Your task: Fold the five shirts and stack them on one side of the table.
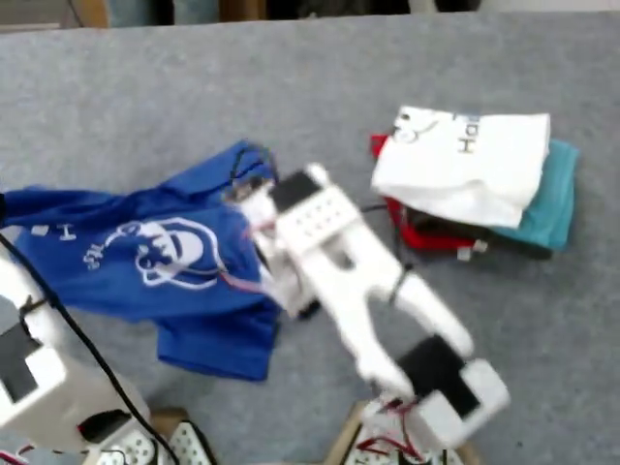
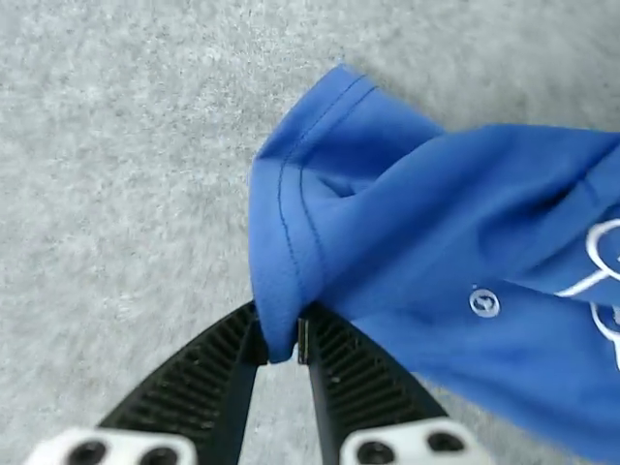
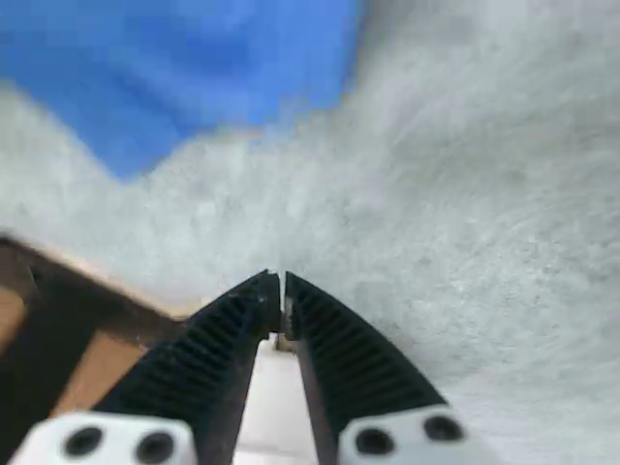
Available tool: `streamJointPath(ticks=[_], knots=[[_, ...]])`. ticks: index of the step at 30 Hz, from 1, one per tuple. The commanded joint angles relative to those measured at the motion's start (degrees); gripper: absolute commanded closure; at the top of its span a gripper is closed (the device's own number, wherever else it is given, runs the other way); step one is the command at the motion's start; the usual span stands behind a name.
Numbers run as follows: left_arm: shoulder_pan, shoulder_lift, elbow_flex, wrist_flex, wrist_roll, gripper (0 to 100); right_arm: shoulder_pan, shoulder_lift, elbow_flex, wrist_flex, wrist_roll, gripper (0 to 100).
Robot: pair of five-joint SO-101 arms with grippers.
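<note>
The blue shirt (image 1: 145,262) lies unfolded and rumpled on the left half of the grey table (image 1: 194,87). Its white print faces up, one end stretches to the left edge, and a lower flap is bunched toward the near side. Farther back on the right sits a stack of folded shirts (image 1: 465,170), white on top with teal, red and a dark one beneath. The left gripper (image 2: 281,339) is clamped on a stitched hem fold of the blue shirt, the cloth pinched between its ribbed black fingers. The right gripper (image 3: 281,286) hangs over bare table near the shirt's edge. Its fingers are almost together with only a thin slit between them, and it holds nothing.
</note>
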Motion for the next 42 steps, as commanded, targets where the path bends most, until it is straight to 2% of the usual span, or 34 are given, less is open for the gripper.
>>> streamJointPath(ticks=[1,5,8,12,17,22,26,28,34,42], knots=[[0.0,-4.1,-1.3,2.2,-1.3,97,-0.5,-9.6,3.8,-0.9,4.5,92.0],[1.5,-3.8,5.8,-3.3,-1.3,97,5.5,-11.7,-5.5,-5.3,2.9,82.2],[1.8,-4.7,7.3,-4.4,-1.2,97,7.2,-6.4,-15.5,-10.2,-0.8,84.5],[2.0,-6.4,7.9,-4.7,0.4,97,7.1,10.2,-31.4,-13.5,-9.0,89.1],[1.9,-7.5,9.4,-4.7,0.7,97,6.3,36.4,-59.0,-11.5,-19.0,85.1],[1.9,-7.6,11.5,-4.7,0.7,97,5.1,59.4,-91.9,-7.4,-21.9,84.6],[1.7,-7.6,12.5,-5.5,0.8,97,4.9,73.4,-111.3,-5.3,-22.0,84.6],[1.5,-7.6,13.8,-8.1,0.8,97,4.9,77.1,-114.4,-5.6,-22.0,84.6],[1.5,-7.6,18.8,-13.8,0.8,97,6.3,76.4,-110.5,-11.4,-21.8,84.6],[1.9,-7.6,19.9,-14.4,0.8,97,8.0,74.9,-105.3,-19.0,-20.7,84.6]])
